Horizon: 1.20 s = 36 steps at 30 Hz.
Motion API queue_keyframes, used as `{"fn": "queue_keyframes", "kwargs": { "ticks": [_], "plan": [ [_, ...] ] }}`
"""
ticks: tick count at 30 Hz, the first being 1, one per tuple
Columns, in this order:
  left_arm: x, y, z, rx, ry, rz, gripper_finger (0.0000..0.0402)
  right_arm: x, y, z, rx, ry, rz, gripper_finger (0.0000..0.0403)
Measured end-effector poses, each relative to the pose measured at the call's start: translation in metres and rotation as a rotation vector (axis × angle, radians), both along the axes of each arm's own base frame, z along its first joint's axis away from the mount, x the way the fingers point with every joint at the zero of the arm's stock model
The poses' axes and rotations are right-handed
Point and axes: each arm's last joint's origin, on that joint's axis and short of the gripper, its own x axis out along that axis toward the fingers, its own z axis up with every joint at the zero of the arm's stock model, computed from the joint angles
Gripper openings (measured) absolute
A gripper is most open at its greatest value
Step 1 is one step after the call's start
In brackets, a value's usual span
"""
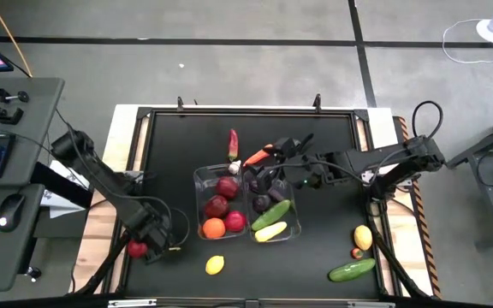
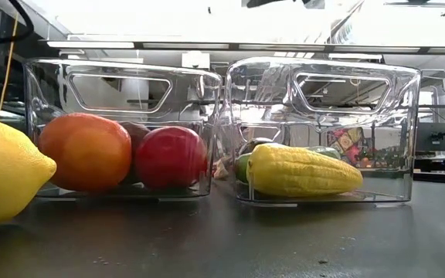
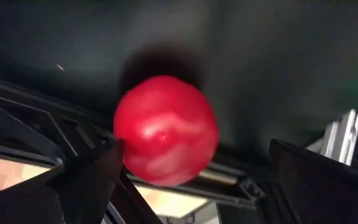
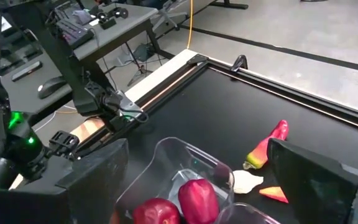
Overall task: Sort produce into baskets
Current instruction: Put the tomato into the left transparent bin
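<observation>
A red apple [image 3: 165, 130] lies at the near left edge of the black mat [image 1: 315, 248]. My left gripper [image 3: 191, 180] hangs over it, pointing steeply down and open, one finger on either side and apart from it. In the high view this gripper [image 1: 146, 239] stands just beside the apple [image 1: 137, 249]. My right gripper [image 1: 268, 175] hovers open above the far ends of the two clear baskets. The left basket [image 1: 202, 184] holds red apples and an orange [image 1: 214, 228]. The right basket [image 1: 291, 231] holds an eggplant, a cucumber and a yellow piece [image 2: 304, 171].
Loose produce lies on the mat: a lemon [image 1: 215, 265] near the front, a red chili [image 1: 233, 144] and a carrot [image 1: 258, 156] behind the baskets, and a lemon [image 1: 363, 237] and a cucumber [image 1: 351, 270] at the near right. A desk with a keyboard stands off the table's left.
</observation>
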Motion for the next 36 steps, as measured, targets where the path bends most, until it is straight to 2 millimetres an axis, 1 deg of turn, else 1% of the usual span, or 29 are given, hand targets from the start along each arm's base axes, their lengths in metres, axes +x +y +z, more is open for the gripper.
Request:
{"fn": "queue_keyframes", "kwargs": {
  "ticks": [3,9,17,20,24,27,30,33,34,36],
  "plan": [
    [-0.002,-0.003,-0.003,-0.031,0.039,-0.019,0.0392,0.000,0.000,0.000,0.003,0.001,0.007,0.0374],
    [-0.011,0.000,-0.022,-0.009,0.139,-0.018,0.0392,0.000,0.001,0.000,0.012,0.002,0.019,0.0374],
    [-0.009,-0.002,-0.036,-0.015,0.102,-0.014,0.0390,0.000,0.001,0.000,0.016,0.004,0.020,0.0374],
    [-0.009,-0.002,-0.040,-0.003,0.123,-0.009,0.0372,0.000,0.001,0.000,0.017,0.004,0.019,0.0374],
    [-0.004,-0.006,-0.037,-0.041,0.105,-0.010,0.0311,0.000,0.001,-0.001,0.018,0.006,0.019,0.0374],
    [0.006,-0.008,-0.026,-0.082,0.036,-0.032,0.0262,0.000,0.001,-0.001,0.019,0.006,0.018,0.0374],
    [0.019,-0.007,-0.005,-0.128,-0.083,-0.050,0.0257,0.000,0.001,-0.001,0.018,0.007,0.018,0.0374],
    [0.031,0.002,0.029,-0.185,-0.239,-0.043,0.0257,-0.001,0.000,-0.002,0.017,0.015,0.018,0.0374],
    [0.035,0.007,0.044,-0.197,-0.311,-0.030,0.0258,-0.001,0.000,-0.002,0.016,0.016,0.018,0.0374],
    [0.041,0.019,0.072,-0.199,-0.467,-0.004,0.0272,-0.001,0.000,-0.002,0.016,0.018,0.018,0.0374]
  ]
}}
